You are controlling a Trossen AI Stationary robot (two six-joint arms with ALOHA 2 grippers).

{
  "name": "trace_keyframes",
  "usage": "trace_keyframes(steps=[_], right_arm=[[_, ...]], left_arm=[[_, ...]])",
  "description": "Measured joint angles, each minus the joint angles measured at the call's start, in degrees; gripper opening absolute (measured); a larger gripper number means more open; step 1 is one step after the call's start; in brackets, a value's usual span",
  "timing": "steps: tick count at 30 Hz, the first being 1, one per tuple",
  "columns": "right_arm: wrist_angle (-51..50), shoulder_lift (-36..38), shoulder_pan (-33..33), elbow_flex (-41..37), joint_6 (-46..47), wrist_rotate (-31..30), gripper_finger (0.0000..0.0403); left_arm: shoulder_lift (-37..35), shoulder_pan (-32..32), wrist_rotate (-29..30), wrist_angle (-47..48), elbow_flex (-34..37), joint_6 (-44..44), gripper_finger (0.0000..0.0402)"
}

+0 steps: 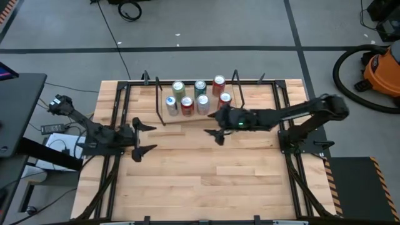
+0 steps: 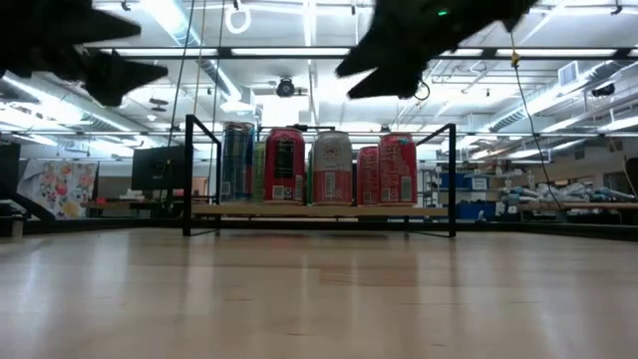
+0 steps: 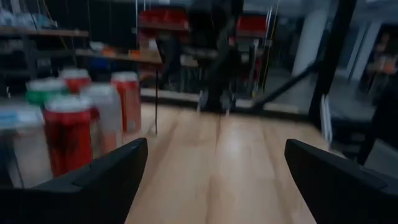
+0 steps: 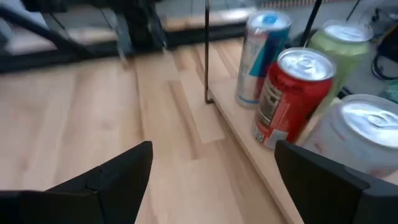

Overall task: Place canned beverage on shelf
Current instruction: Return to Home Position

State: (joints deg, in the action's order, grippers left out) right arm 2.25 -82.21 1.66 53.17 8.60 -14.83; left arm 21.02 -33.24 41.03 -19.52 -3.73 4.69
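Note:
Several canned beverages (image 1: 197, 97), red, silver, green and blue, stand upright on their bases on the low wooden shelf (image 2: 319, 210) at the table's far middle. My right gripper (image 1: 211, 124) hovers open above the table, just in front of the shelf's right half. Nothing lies between its fingers, and the cans (image 4: 292, 93) on the shelf plank (image 4: 239, 124) stand off to one side of them. My left gripper (image 1: 153, 137) hangs open and empty at the table's left, nearer than the shelf's left end. The cans (image 3: 68, 124) lie ahead of it, to one side.
Thin black rod uprights (image 2: 187, 175) stand at the shelf's ends. Black frame rails (image 1: 119, 106) run along the table's left and right sides. Bare tabletop (image 1: 206, 181) fills the near half. An orange shop vacuum (image 1: 382, 70) sits on the floor beyond the right edge.

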Motion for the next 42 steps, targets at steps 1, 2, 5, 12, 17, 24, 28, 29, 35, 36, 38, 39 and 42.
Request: trace_keyframes(steps=[1,2,5,12,17,24,28,29,35,36,38,39,42], right_arm=[[2.3,2.4,0.2,-2.6,0.4,0.1,0.0348],[4.0,4.7,0.3,-5.1,0.9,0.6,0.0348],[8.3,11.0,0.2,-13.2,2.9,3.3,0.0348],[16.3,26.2,0.2,-28.3,5.2,3.9,0.0348],[16.6,36.4,0.1,-34.7,6.7,1.6,0.0348],[25.3,45.6,-0.1,-44.6,7.7,1.0,0.0348],[37.4,46.0,-1.6,-52.0,10.9,0.6,0.0348],[37.8,46.0,-2.0,-52.8,11.3,1.0,0.0348],[39.1,46.1,-3.7,-52.8,9.5,4.0,0.0348],[39.6,46.1,-4.1,-52.8,9.2,4.0,0.0348],[39.7,46.1,-4.7,-52.8,9.1,3.1,0.0348],[39.2,46.1,-4.9,-52.8,9.5,2.1,0.0348],[38.2,45.9,-5.2,-52.8,9.6,-0.3,0.0348]], left_arm=[[-1.0,0.0,0.0,0.0,-0.4,-0.8,0.0391],[-2.2,0.0,0.2,0.7,-0.5,-1.6,0.0391],[-5.8,-0.1,2.4,4.9,-0.7,-2.4,0.0391],[-14.2,0.0,4.5,11.8,-0.7,-2.5,0.0391],[-19.1,0.0,4.3,12.9,-0.6,-2.5,0.0391],[-19.7,1.5,3.9,11.0,3.3,2.8,0.0391],[-19.7,2.8,3.1,6.8,3.3,-2.9,0.0391],[-19.7,3.0,2.8,6.1,3.3,-5.2,0.0391],[-19.5,5.3,2.8,6.1,3.3,-17.7,0.0391],[-19.5,5.8,2.8,5.6,3.3,-18.3,0.0391],[-19.5,6.5,2.8,4.7,3.3,-18.4,0.0392],[-19.5,6.6,2.8,4.1,3.3,-17.8,0.0392],[-19.5,6.8,2.8,2.9,3.3,-14.8,0.0392]])
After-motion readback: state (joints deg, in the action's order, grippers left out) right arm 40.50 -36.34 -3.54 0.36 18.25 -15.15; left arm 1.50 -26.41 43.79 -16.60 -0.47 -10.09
